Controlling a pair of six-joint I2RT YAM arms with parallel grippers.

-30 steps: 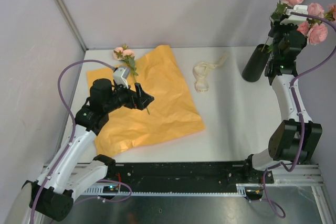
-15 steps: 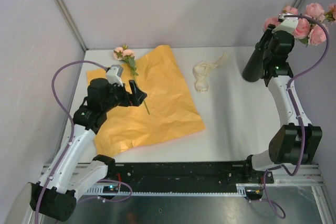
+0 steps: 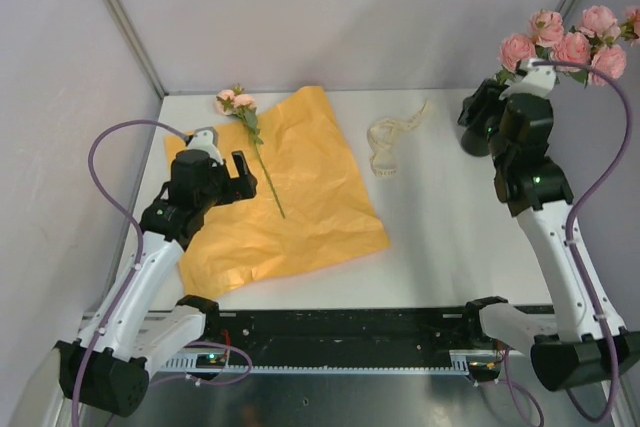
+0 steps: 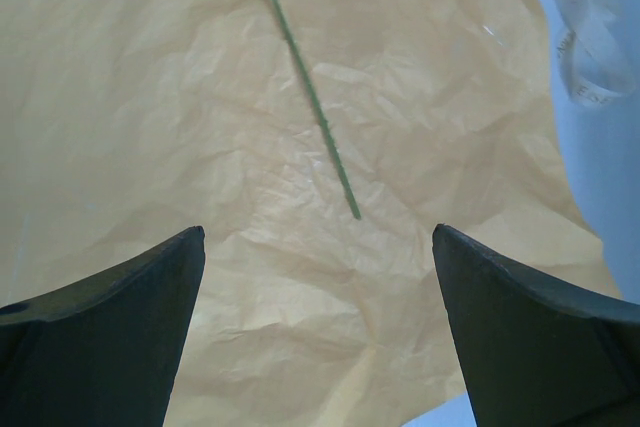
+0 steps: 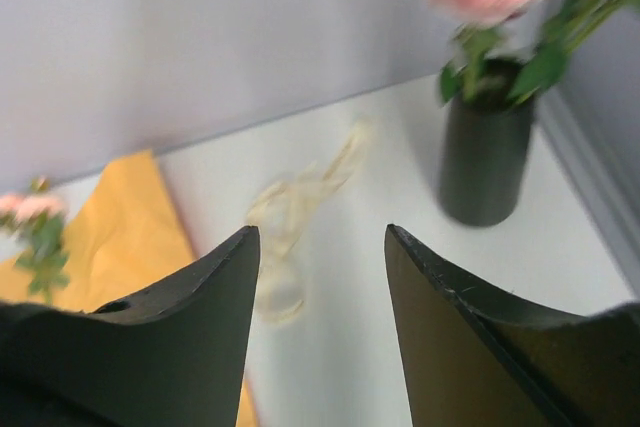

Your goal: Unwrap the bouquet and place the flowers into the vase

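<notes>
The white bench (image 3: pixel 450 217) carries everything. The orange-yellow paper (image 3: pixel 300 217) lies spread open and crumpled on the bench's left half. The left arm (image 3: pixel 150 247) reaches over the paper's left side. The left jaws are released wide and grasp nothing, looking down on the bare stem end. The right arm (image 3: pixel 555 247) stands at the far right, and the right jaws are parted and empty, near the vase (image 5: pixel 485 162). That black vase stands upright in the far right corner, holding most of the flowers (image 3: pixel 572 47), whose pink blooms rise above its rim. A single flower (image 3: pixel 262 162) lies loose on the paper, its bloom just past the far edge. The cream ribbon (image 3: pixel 385 142) lies loose on the bench between paper and vase.
</notes>
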